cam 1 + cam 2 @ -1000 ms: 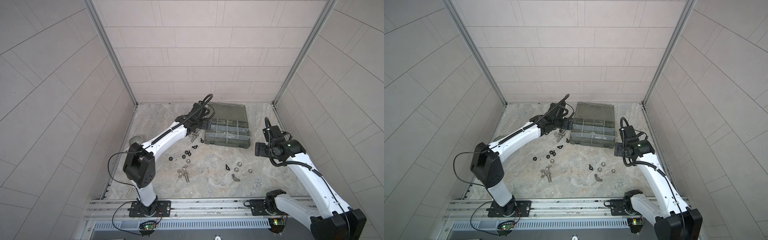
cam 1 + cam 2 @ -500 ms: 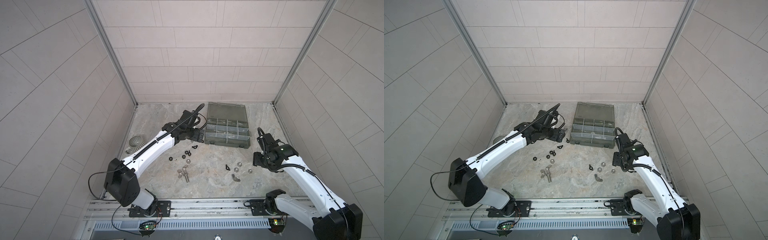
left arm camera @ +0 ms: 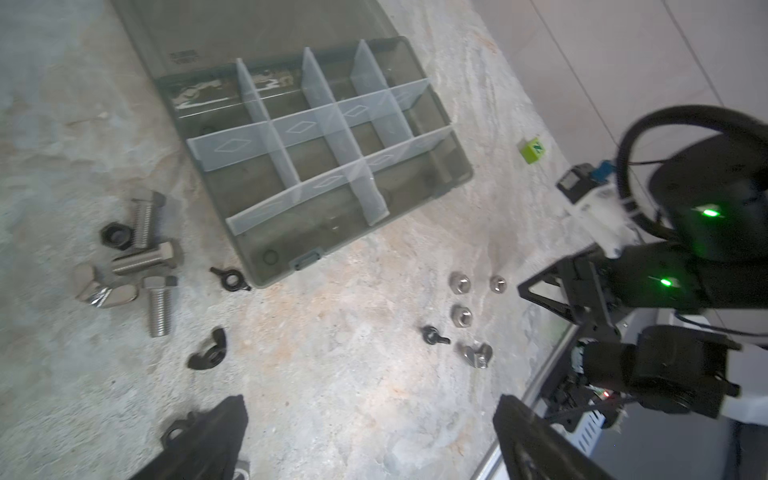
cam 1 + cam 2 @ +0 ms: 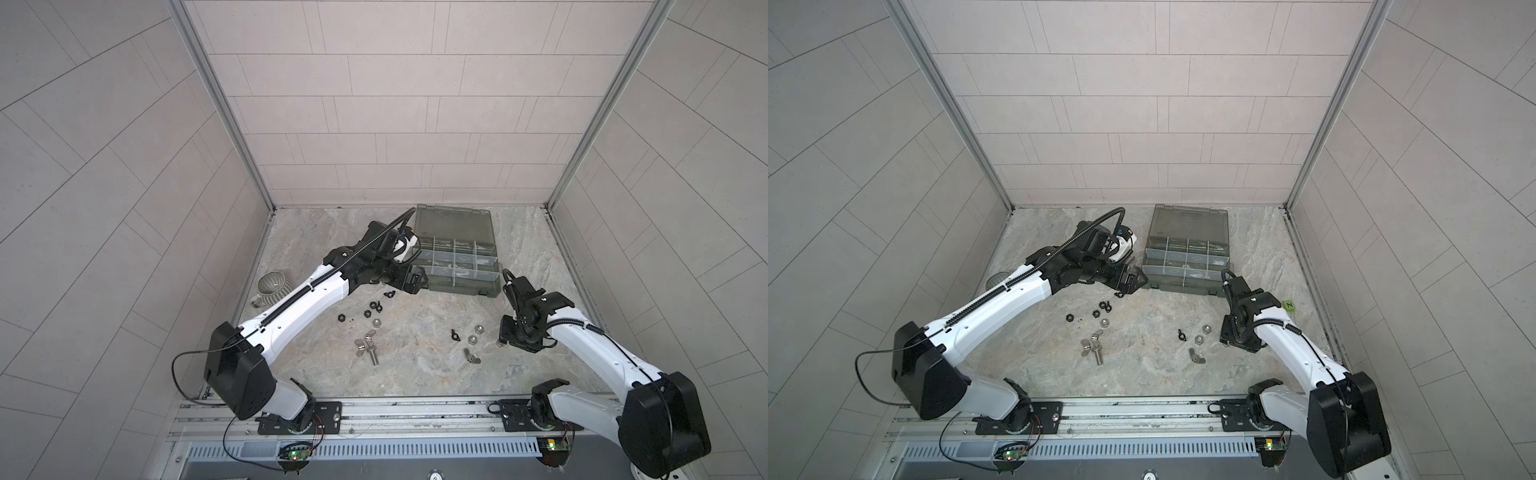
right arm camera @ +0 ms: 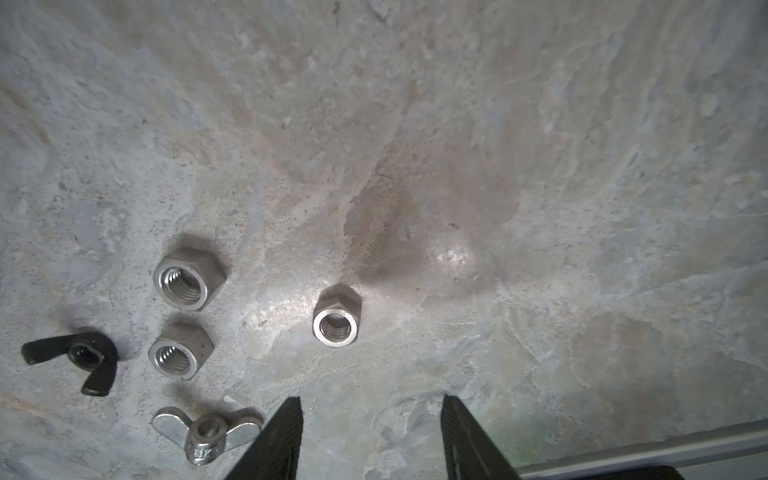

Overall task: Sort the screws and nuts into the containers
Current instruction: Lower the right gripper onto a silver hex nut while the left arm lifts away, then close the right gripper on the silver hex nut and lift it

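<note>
Stone tabletop bears shiny silver hex nuts; left tool wide, right tool narrower, empty.

A mottled grey-beige stone-look tabletop carries loose hardware. Just ahead of the parted jaws of the right gripper stands one silver hex nut; off to one side lie two more, a black wing nut and a silver wing nut. Ahead of the wide-spread jaws of the left gripper lie three silver hex-head bolts, a black hex nut and a smoky grey translucent plastic organizer box.
</note>
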### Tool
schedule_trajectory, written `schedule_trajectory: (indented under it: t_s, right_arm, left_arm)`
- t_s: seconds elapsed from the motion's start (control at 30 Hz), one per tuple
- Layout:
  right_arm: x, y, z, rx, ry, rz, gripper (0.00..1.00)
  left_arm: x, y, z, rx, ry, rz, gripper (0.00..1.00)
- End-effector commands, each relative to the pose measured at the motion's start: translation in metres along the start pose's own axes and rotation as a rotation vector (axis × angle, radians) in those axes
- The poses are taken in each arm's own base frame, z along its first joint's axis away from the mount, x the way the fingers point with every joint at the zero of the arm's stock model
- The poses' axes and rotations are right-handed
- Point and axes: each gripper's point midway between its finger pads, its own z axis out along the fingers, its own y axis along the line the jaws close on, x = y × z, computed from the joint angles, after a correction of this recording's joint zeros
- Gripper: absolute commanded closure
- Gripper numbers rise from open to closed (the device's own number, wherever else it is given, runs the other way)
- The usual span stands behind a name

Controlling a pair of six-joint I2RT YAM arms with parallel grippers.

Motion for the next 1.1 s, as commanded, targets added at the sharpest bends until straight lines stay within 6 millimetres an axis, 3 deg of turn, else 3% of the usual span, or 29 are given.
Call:
schedule_trajectory:
  t_s: [0.0,0.13,0.6,0.9,1.07]
  right_arm:
    - [-0.003,0.006,0.006,-0.01,0.0,0.018,0.48]
    - [-0.005,0.005,0.015,0.01,0.015,0.013,0.5]
    - [-0.007,0.006,0.039,0.043,0.052,-0.017,0.58]
    - [-0.007,0.007,0.043,0.045,0.06,-0.024,0.67]
    - [-0.004,0.008,0.044,0.033,0.074,-0.023,0.67]
  left_arm:
    - [-0.009,-0.033,-0.006,0.111,-0.007,0.065,0.0]
    - [-0.007,-0.045,-0.008,0.12,-0.007,0.1,0.0]
    - [-0.006,-0.042,-0.008,0.089,-0.004,0.117,0.0]
    - [-0.009,-0.041,-0.007,0.081,-0.005,0.118,0.0]
    - [-0.008,-0.041,-0.006,0.082,0.003,0.12,0.0]
